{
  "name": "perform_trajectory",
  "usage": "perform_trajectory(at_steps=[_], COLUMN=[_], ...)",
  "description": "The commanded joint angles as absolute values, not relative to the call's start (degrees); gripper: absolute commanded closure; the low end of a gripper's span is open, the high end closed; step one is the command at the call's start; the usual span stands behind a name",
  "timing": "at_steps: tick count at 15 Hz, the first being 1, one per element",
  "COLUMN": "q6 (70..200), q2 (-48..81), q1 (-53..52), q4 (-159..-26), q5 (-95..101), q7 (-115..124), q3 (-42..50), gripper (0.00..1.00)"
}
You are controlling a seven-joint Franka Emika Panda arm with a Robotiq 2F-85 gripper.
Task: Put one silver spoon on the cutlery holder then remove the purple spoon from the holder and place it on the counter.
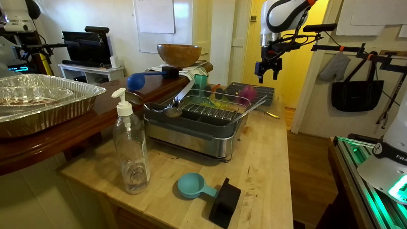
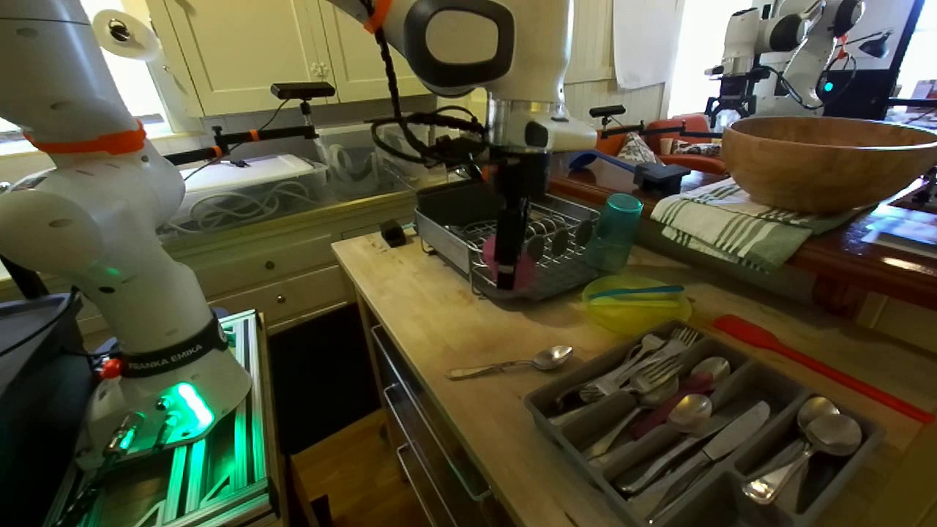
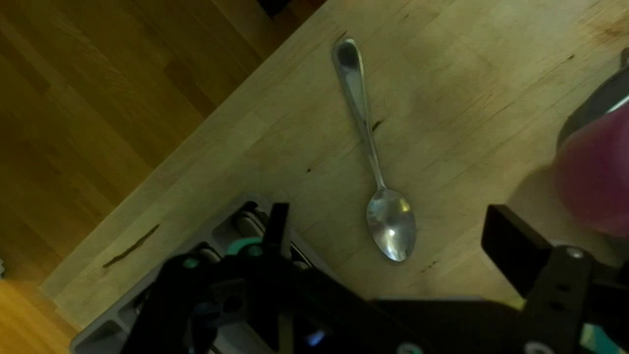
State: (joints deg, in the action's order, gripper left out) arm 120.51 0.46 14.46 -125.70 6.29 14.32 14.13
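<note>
A silver spoon (image 2: 553, 357) lies on the light wooden counter (image 2: 410, 307), beside the grey compartmented cutlery holder (image 2: 717, 503). The holder contains silver spoons, forks and knives. The purple spoon (image 2: 660, 415) lies in one of its compartments, partly covered by silver cutlery. In the wrist view the silver spoon (image 3: 390, 231) lies bowl-down in the picture between my spread fingertips, and a corner of the holder (image 3: 105, 337) shows behind the left finger. My gripper (image 1: 268, 76) is open, empty and well above the counter; in an exterior view its fingers (image 2: 507, 271) overlap the dish rack.
A silver dish rack (image 2: 454, 252) with a pink cup (image 3: 599, 177) stands beside the spoon. A yellow bowl (image 2: 633, 318), a teal cup (image 2: 615, 234) and a red spatula (image 2: 827, 366) are near the holder. A soap bottle (image 1: 133, 159) and teal scoop (image 1: 191, 185) stand farther off.
</note>
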Motion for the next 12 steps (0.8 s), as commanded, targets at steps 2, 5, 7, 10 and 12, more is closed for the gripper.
perform_trajectory(at_steps=[2, 5, 7, 10, 12], q6=[127.12, 124.82, 124.82, 125.25, 125.78], q2=[6.41, 5.34, 5.04, 5.33, 6.00], q1=[15.98, 15.40, 15.28, 15.15, 15.21], q4=[-126.73, -126.21, -126.02, -126.56, -127.70], q5=[1.82, 3.92, 3.92, 3.92, 3.26], q7=[12.90, 14.01, 14.01, 14.14, 13.72], q3=[15.84, 15.79, 15.69, 15.54, 15.48], gripper=[0.00, 0.00, 0.00, 0.00, 0.00])
